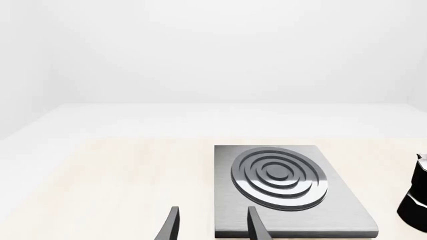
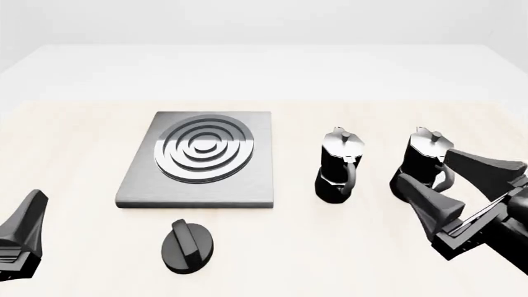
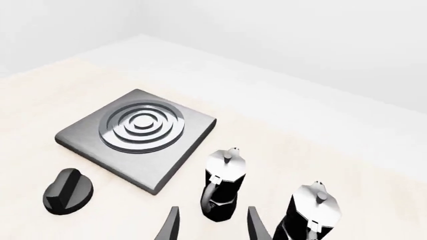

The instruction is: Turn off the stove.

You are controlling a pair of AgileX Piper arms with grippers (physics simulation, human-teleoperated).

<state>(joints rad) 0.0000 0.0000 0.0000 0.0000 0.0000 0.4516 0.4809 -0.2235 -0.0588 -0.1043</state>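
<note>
The stove (image 2: 262, 179) is a flat grey metal plate with silver burner rings (image 2: 201, 150), lying left of the table's middle. Its round black knob (image 2: 187, 245) sits apart on the table, just in front of the plate's near edge. My left gripper (image 2: 25, 216) hangs open at the near left, well left of the knob. The left wrist view shows its fingers (image 1: 255, 223) spread before the stove (image 1: 340, 200), and the knob is out of that view. My right gripper (image 2: 426, 166) is open at the right, and the right wrist view shows the knob (image 3: 67, 190) far off.
Two black-and-silver moka pots stand upright right of the stove, one (image 2: 338, 166) near the middle and one (image 2: 417, 162) just beyond my right gripper's fingers. In the right wrist view the farther pot (image 3: 223, 185) stands ahead between the fingers (image 3: 172, 223).
</note>
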